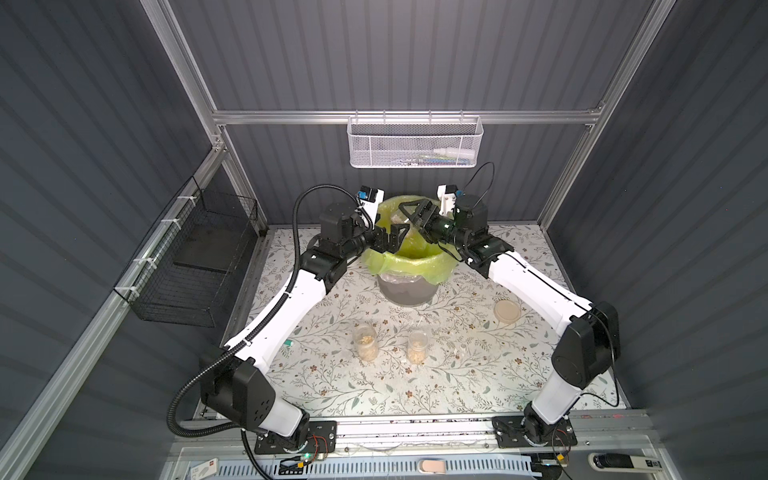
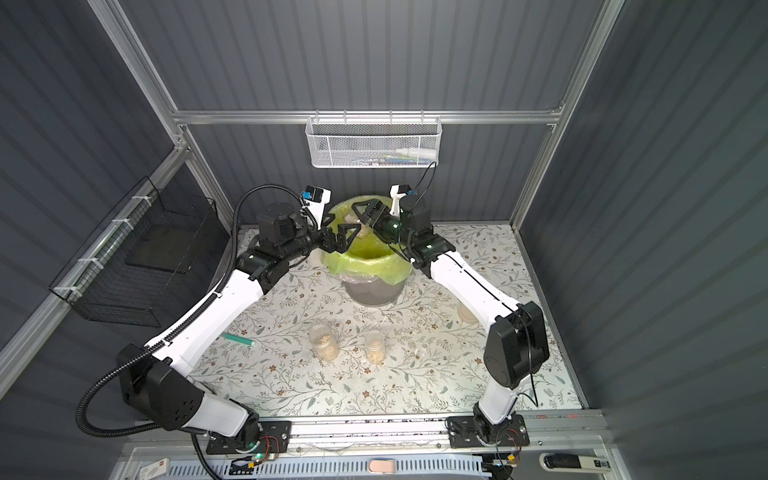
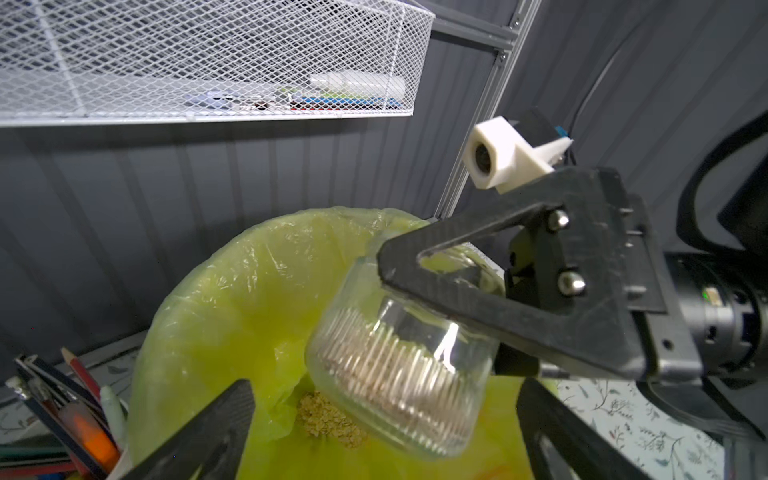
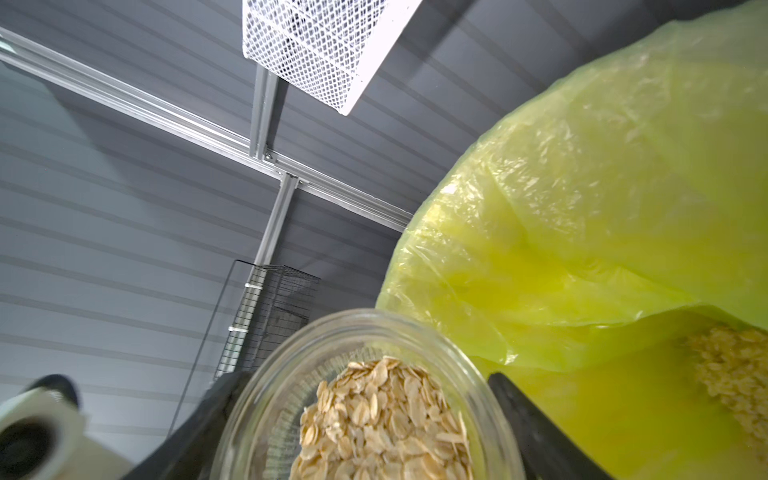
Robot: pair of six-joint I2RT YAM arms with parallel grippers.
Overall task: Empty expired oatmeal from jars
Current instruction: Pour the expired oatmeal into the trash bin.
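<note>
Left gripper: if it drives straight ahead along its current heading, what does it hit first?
Likely the squat jar that the right gripper holds tilted over the green-bagged bin; it sits ahead between the open fingers of the left gripper. Depth unclear.

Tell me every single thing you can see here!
bin: one, grey with a yellow-green bag, at the back of the table
squat jar: one, clear glass, tilted over the bin
narrow jars: two, clear glass, upright mid-table
oatmeal: one heap, pale tan, in the bag; more in all three jars
lid: one, beige, flat on the table beside the right arm
pen: one, teal, beside the left arm
pencils: several, mixed colours, beside the bin
mesh basket: one, white, on the back rail
wire basket: one, black, on the side wall
table: one, floral
left gripper: one, black, open over the bin
right gripper: one, black, holding the squat jar
</note>
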